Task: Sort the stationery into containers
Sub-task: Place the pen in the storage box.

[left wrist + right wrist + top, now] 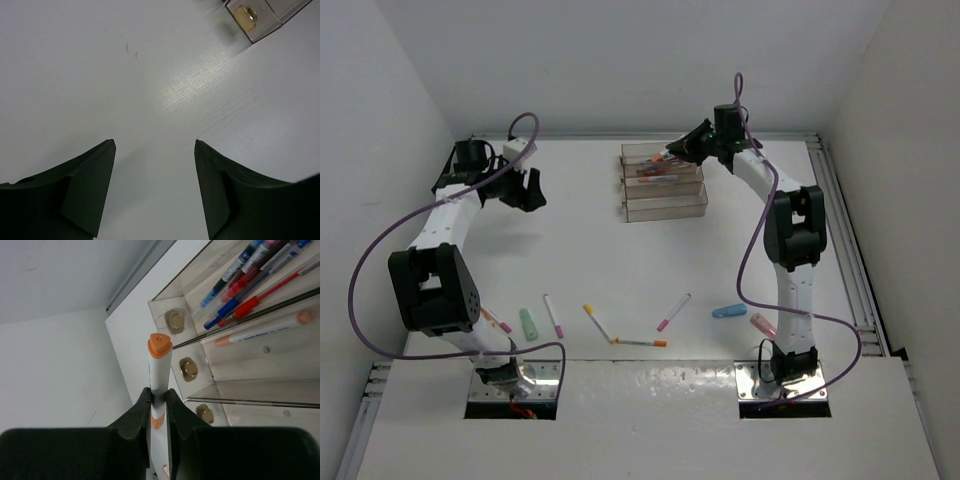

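Observation:
The containers (663, 180), three clear trays in a stepped row, stand at the back middle of the table. My right gripper (159, 392) is shut on a white marker with an orange cap (159, 365), held over the trays; the top view shows it at the far tray (682, 150). The far tray holds several blue and red pens (250, 270), and the one beside it holds a white marker (260, 332). My left gripper (155, 145) hangs open over bare table at the back left (530, 190). Loose stationery lies at the front.
Near the front edge lie a green stub (528, 323), a pink-capped pen (552, 315), a yellow-capped pen (597, 323), an orange-tipped pen (640, 342), another pink-tipped pen (673, 311), a blue stub (728, 311) and a pink stub (762, 324). A tray corner (265, 20) shows in the left wrist view.

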### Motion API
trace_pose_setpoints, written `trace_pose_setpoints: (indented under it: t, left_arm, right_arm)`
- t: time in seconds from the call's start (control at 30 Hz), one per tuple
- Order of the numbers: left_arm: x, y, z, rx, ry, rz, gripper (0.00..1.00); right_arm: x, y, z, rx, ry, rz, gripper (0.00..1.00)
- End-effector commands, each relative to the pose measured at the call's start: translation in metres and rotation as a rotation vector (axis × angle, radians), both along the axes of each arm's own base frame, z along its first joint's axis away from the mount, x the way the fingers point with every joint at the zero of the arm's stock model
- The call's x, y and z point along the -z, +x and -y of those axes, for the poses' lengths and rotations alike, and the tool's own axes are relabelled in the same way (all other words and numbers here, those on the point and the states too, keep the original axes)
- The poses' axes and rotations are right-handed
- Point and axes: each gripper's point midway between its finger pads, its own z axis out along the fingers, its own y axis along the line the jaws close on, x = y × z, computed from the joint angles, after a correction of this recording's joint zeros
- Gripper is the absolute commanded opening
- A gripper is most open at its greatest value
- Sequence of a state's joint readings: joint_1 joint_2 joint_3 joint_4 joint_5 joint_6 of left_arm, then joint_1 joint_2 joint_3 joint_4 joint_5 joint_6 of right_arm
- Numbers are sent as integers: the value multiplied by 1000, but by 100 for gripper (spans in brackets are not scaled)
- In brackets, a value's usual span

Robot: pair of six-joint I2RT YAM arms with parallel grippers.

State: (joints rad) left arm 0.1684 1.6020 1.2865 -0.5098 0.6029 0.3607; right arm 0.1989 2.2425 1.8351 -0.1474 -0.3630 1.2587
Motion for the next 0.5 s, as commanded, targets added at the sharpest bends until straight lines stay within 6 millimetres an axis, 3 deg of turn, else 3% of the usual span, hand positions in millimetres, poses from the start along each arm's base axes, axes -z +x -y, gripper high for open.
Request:
trace_pose_setpoints:
  t: [0.0,0.17,0.37,0.4,0.43,0.47]
  left_arm:
    - [-25,-4,-6,-9,30,60,71]
    - [-26,-5,-7,-12,36,61,71]
    - [-28,-3,-7,-11,33,64,71]
    - [-29,-2,-7,-11,32,66,71]
    - [-30,-2,-6,-7,29,68,71]
    - [-34,0,-1,21,17,77,72]
  right_arm:
    - [6,9,8,76,10,-46,0]
    - [32,1,2,87,-15,-117,0]
    - [47,-12,-9,74,-25,-166,0]
    - [49,-14,-11,72,-24,-174,3]
    - [54,-17,-11,75,-29,-191,18]
    - [52,-17,-11,75,-25,-190,27]
